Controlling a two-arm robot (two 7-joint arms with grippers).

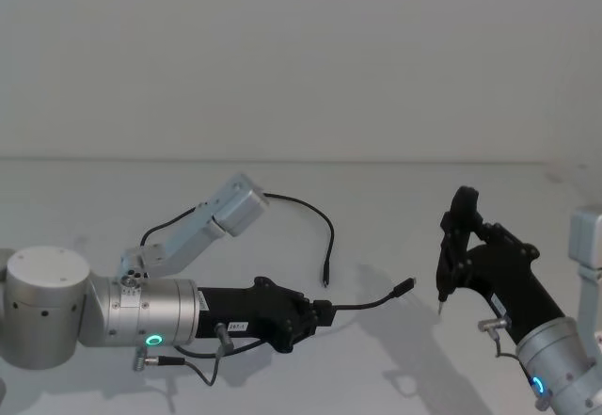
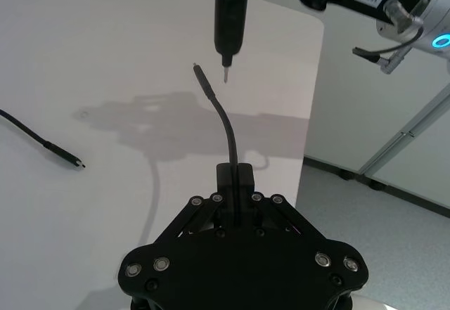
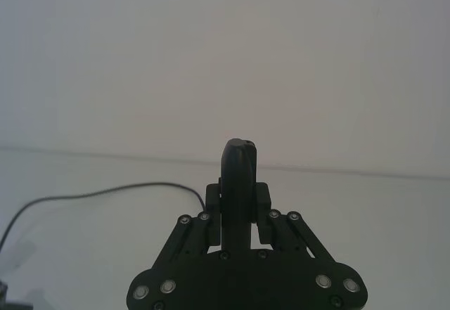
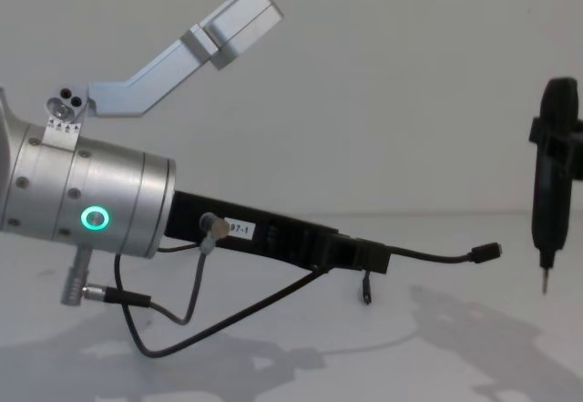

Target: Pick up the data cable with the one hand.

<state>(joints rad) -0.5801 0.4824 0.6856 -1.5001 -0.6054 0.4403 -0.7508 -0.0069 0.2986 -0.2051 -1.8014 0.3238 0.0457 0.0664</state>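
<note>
Left tool [image 1: 327, 311] around data cable [image 2: 226, 127], rightward

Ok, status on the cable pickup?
Left gripper shut on data cable near one plug. Rest trails on table. Right gripper shut on pin-tipped tool, tip close ahead of plug.

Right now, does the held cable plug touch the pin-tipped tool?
No, the data cable held by the left gripper ends short of the pin-tipped tool.

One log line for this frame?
left gripper: shut on cable, plug end above table | right gripper: shut on tool, upright
</note>
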